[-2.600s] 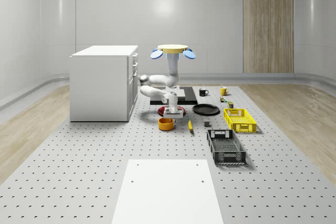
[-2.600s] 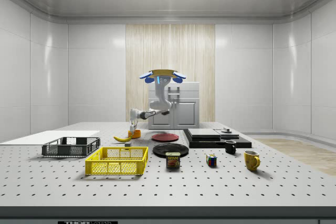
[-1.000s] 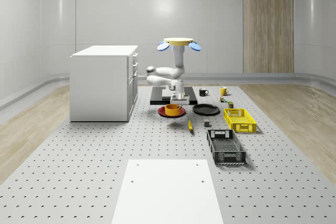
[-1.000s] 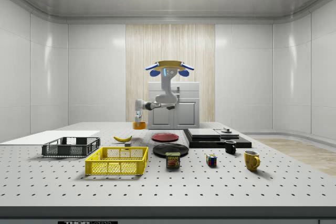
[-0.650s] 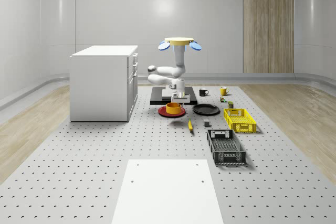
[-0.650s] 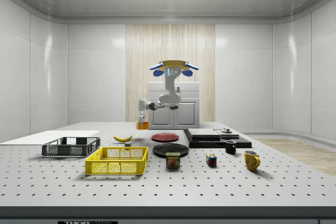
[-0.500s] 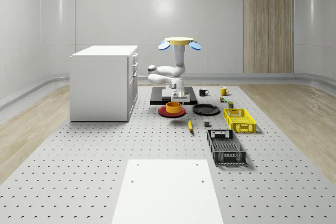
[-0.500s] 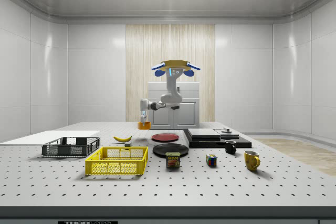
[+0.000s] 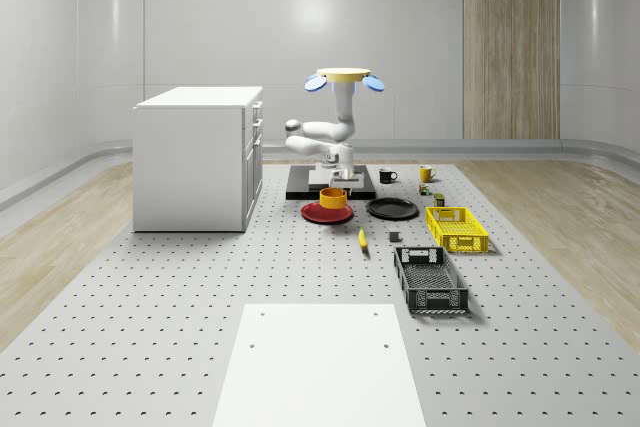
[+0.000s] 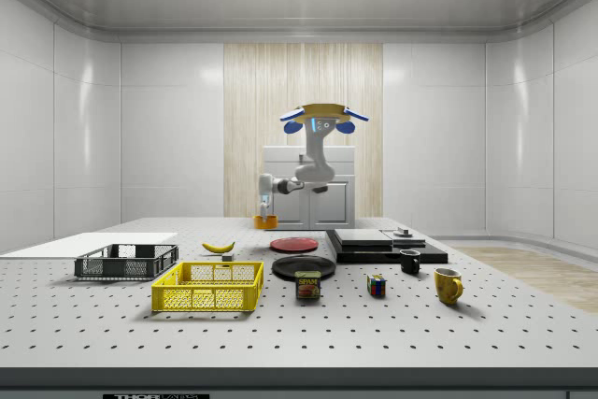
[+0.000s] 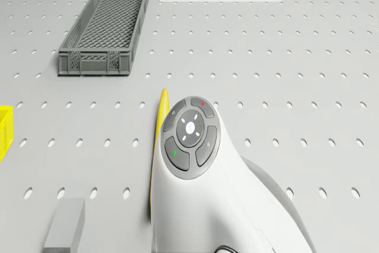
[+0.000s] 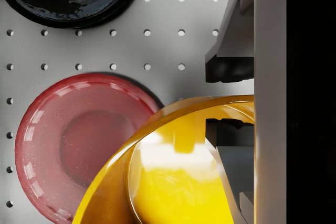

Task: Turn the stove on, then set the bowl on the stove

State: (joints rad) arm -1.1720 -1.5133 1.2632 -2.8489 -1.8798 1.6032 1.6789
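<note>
Bowl, glossy orange (image 12: 173, 182): your gripper (image 12: 228, 100) is pinching its rim, carrying it in the air just short of the red plate (image 9: 326, 213), near the black stove (image 9: 330, 183). Drone (image 9: 343, 78) is hovering overhead. Tilting risks slipping.

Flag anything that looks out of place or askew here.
Nothing looks spilled or damaged. The one thing off the table is the orange bowl, gripped by its rim in the claw and carried in front of the red plate, short of the stove.
</note>
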